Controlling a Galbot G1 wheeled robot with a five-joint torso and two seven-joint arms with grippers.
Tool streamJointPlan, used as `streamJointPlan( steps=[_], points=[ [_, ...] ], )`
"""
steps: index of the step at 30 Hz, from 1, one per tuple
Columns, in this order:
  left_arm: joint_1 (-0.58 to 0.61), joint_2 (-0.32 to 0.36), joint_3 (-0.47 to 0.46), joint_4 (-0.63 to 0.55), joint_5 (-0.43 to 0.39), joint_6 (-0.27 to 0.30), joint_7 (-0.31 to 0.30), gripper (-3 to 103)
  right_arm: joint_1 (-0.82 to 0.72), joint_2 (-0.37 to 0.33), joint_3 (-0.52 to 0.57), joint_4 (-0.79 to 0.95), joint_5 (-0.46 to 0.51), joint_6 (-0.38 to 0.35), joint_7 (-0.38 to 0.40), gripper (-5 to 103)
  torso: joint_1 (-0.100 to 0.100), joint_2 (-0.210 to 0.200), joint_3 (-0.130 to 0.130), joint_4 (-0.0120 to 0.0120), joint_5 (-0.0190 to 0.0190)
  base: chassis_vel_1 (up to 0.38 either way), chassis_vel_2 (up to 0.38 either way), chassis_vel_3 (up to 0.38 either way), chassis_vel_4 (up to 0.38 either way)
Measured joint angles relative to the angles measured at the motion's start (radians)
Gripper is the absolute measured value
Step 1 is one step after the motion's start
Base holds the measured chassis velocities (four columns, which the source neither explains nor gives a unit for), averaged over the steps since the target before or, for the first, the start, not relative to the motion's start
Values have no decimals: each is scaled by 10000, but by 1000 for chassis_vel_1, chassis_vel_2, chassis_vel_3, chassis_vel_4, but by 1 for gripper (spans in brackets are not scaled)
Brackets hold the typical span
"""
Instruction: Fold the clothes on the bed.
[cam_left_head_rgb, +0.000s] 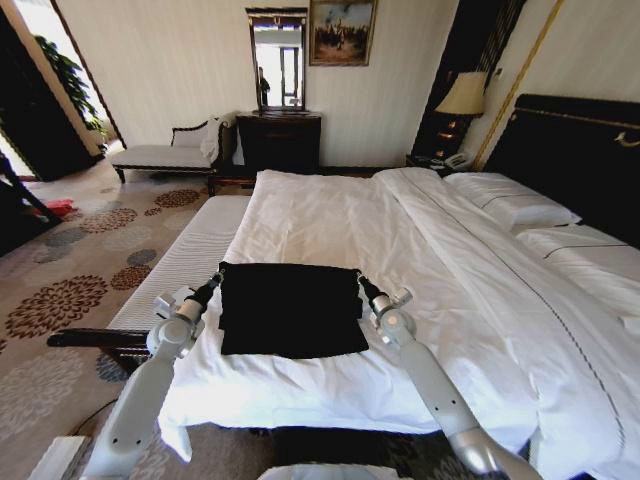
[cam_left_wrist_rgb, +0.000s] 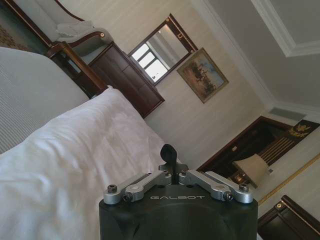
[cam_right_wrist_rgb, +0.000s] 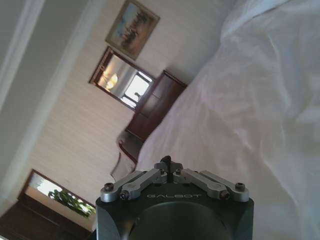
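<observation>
The clothes (cam_left_head_rgb: 292, 308), a black T-shirt, hang from both my grippers by the far edge over the white duvet near the foot of the bed (cam_left_head_rgb: 330, 215). My left gripper (cam_left_head_rgb: 214, 281) sits at the shirt's far left corner, and my right gripper (cam_left_head_rgb: 362, 280) at its far right corner. In the left wrist view the left gripper (cam_left_wrist_rgb: 169, 152) has its dark fingers pressed together above the white duvet, with a bit of black cloth seen between them. The right gripper (cam_right_wrist_rgb: 168, 161) looks the same in the right wrist view. Both tips hold the shirt.
A pale striped bench (cam_left_head_rgb: 190, 255) runs along the bed's left side. Pillows (cam_left_head_rgb: 510, 205) and a dark headboard (cam_left_head_rgb: 575, 150) are on the right. A dresser with a mirror (cam_left_head_rgb: 278, 140) and a chaise (cam_left_head_rgb: 165, 155) stand by the far wall.
</observation>
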Motion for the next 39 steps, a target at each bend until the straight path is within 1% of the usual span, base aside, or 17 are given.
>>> streamJointPlan(
  steps=[1,3,5,8,11,12,14,15,16,17,19,21,22,23,27,36,39],
  points=[
    [18,-50,-55,48,-10,-98,131,1,-120,52,156,46,159,332,-470,0,0,0,1,0,1,0,0,0,0],
    [43,-140,-131,118,-54,-183,242,1,-221,98,250,74,205,624,-960,0,0,0,0,1,0,0,0,0,0],
    [52,-172,-157,133,-76,-198,271,1,-251,105,258,79,205,706,-1110,0,0,0,0,1,-1,0,0,0,0],
    [131,-309,-275,145,-73,-252,388,1,-363,128,246,79,153,1134,-2000,0,0,0,0,2,0,0,0,0,0],
    [168,-343,-305,128,-39,-259,425,1,-400,129,218,62,99,1264,-2327,0,0,0,0,2,0,0,0,0,0],
    [202,-383,-362,98,7,-285,473,1,-437,129,194,26,31,1384,-2702,0,0,0,0,2,0,0,0,0,0],
    [251,-424,-451,47,85,-340,601,1,-498,127,187,4,-39,1531,-3197,0,0,0,0,2,0,0,0,0,0],
    [251,-424,-451,47,85,-340,601,1,-498,127,187,4,-39,1531,-3197,0,0,0,0,2,0,0,0,0,0],
    [268,-430,-476,29,106,-365,652,1,-521,122,186,4,-54,1565,-3360,0,0,0,0,2,0,0,0,0,0],
    [310,-433,-541,-9,160,-434,857,1,-581,92,186,3,-110,1640,-3768,0,0,-1,1,1,1,0,0,0,0],
    [366,-434,-606,-75,158,-507,1182,1,-633,58,186,-6,-211,1772,-4143,0,0,-1,0,0,0,0,0,0,0],
    [382,-435,-630,-95,128,-513,1268,1,-642,52,186,-19,-238,1821,-4240,0,0,0,0,1,0,0,0,0,0],
    [401,-442,-658,-120,91,-516,1381,1,-650,47,186,-37,-261,1880,-4341,0,0,0,0,1,1,0,0,0,0],
    [441,-462,-689,-157,56,-517,1632,1,-655,43,190,-86,-297,2001,-4524,0,0,0,0,2,1,0,0,0,0],
    [490,-488,-694,-204,60,-518,1898,1,-651,39,209,-146,-310,2042,-4583,0,0,0,0,1,1,0,0,0,0],
    [543,-460,-662,-134,108,-598,2275,1,-349,6,151,-579,-367,2043,-4400,0,0,-1,1,1,0,0,0,0,0],
    [527,-393,-674,-55,110,-614,2349,1,-32,-14,12,-851,-418,2066,-4209,0,0,0,1,1,1,0,0,0,0]
  ],
)
